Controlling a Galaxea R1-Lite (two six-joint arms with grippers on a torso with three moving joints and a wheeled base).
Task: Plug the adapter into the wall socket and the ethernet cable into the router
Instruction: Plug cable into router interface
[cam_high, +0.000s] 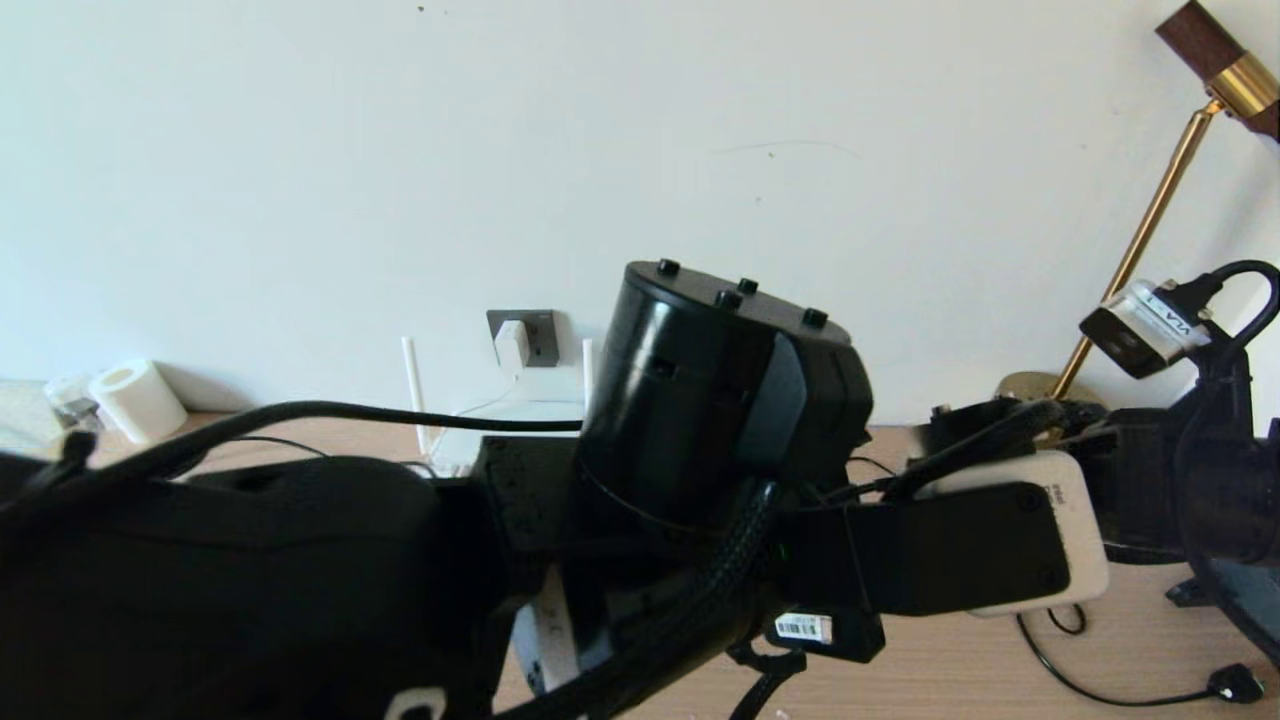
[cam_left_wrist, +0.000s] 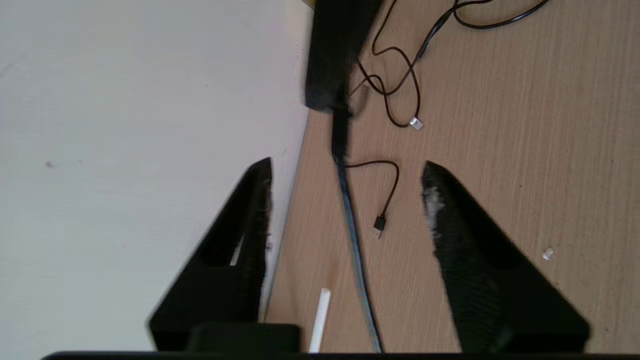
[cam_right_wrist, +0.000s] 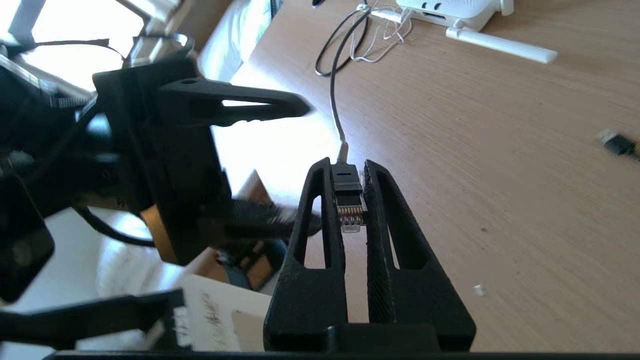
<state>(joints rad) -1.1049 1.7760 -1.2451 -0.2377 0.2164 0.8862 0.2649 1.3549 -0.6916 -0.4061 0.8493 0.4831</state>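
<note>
Right gripper (cam_right_wrist: 352, 172) clenched on the ethernet cable (cam_right_wrist: 347, 197) — clear connector pinched between its fingers (cam_right_wrist: 320, 210), the router (cam_right_wrist: 462, 12) well beyond the tips. Left gripper (cam_left_wrist: 345, 170) spread wide above the surface (cam_left_wrist: 525, 125) — nothing between its fingers. The adapter (cam_high: 512, 344) sits in the wall socket (cam_high: 540, 335).

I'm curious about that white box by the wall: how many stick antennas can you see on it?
2 in the head view: one antenna left of the wall socket, another right of it. The robot's arm hides most of the router, so more may be hidden.
</note>
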